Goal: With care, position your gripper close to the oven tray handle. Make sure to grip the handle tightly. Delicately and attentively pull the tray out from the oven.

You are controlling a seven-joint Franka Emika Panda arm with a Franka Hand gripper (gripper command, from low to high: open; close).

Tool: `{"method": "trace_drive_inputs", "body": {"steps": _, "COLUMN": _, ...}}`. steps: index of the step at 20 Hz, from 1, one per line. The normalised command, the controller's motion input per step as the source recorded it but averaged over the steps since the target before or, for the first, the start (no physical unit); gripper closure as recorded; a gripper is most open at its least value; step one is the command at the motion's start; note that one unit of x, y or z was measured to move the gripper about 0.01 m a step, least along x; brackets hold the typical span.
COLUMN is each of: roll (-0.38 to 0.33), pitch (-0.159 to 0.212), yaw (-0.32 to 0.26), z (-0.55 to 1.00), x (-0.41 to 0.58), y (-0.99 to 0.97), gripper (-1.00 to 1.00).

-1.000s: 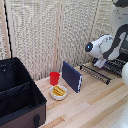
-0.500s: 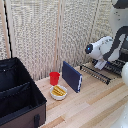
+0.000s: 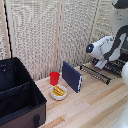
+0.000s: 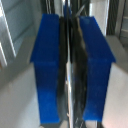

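Note:
In the exterior view my white arm reaches down at the right, and the gripper (image 3: 100, 63) sits low over the tray (image 3: 98, 74), a dark wire rack lying out over the table. Behind it, the arm mostly hides the dark oven (image 3: 119, 66). The oven tray handle (image 3: 93, 75) is the thin dark bar along the rack's near edge. In the wrist view the gripper (image 4: 73, 70) has its two blue fingertips (image 4: 47, 65) pressed close together, shut on a thin shiny metal bar (image 4: 74, 40) that runs between them.
A large black open case (image 3: 20, 95) fills the exterior view's left. On the wooden table stand a red cup (image 3: 54, 78), a white bowl (image 3: 59, 92) of yellow food and an upright dark blue slab (image 3: 72, 76), close to the tray's near end. A slatted screen stands behind.

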Motion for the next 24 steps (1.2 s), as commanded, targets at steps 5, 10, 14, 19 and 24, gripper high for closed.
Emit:
{"method": "trace_drive_inputs", "body": {"steps": 5, "roll": -0.004, "pitch": 0.012, "yaw": 0.007, "z": 0.00, "x": -0.112, "y": 0.46, "gripper": 1.00}}
{"method": "trace_drive_inputs", "body": {"steps": 10, "roll": 0.010, "pitch": 0.013, "yaw": 0.000, "z": 0.12, "x": -0.092, "y": 0.87, "gripper": 1.00}}
{"method": "trace_drive_inputs", "body": {"steps": 14, "roll": 0.003, "pitch": 0.015, "yaw": 0.000, "z": 0.05, "x": -0.106, "y": 0.85, "gripper": 1.00}}
{"method": "trace_drive_inputs", "body": {"steps": 19, "roll": -0.003, "pitch": 0.018, "yaw": 0.000, "z": 0.00, "x": -0.029, "y": 0.57, "gripper": 1.00}}
{"method": "trace_drive_inputs", "body": {"steps": 24, "roll": -0.037, "pitch": 0.026, "yaw": 0.001, "z": 0.01, "x": 0.000, "y": 0.25, "gripper": -1.00}}
